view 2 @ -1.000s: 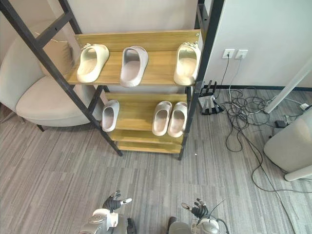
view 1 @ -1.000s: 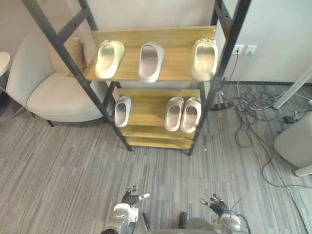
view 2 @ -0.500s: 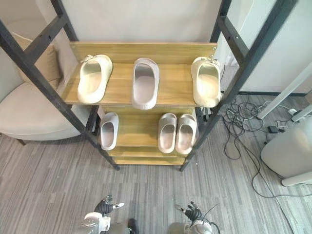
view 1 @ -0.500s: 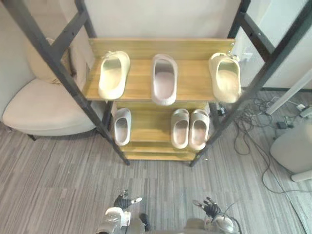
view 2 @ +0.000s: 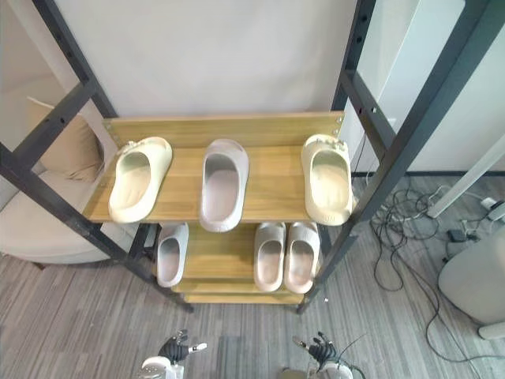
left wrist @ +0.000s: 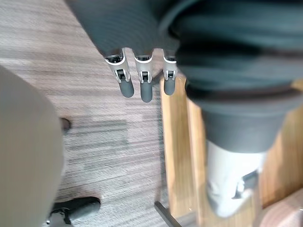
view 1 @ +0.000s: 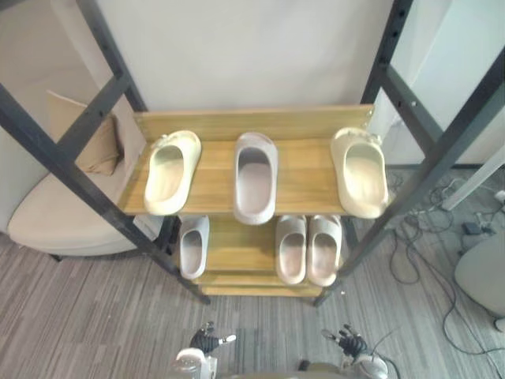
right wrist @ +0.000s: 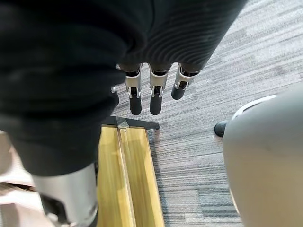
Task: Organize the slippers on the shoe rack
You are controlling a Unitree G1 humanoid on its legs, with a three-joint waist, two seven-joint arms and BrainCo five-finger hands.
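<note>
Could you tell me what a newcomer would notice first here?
The wooden shoe rack stands centre, its upper shelf holding a left cream slipper, a middle grey slipper and a right cream slipper. Below sit a lone grey slipper on the left and a grey pair on the right. The left hand and right hand hang open.

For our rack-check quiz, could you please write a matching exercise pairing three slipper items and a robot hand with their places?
Things: 1 upper grey slipper; 2 lone lower slipper; 3 lower pair; 4 left robot hand.
Places: A right part of the lower shelf; B low over the carpet, open; C left end of that shelf; D between two cream slippers.
Pairs: 1-D, 2-C, 3-A, 4-B.
</note>
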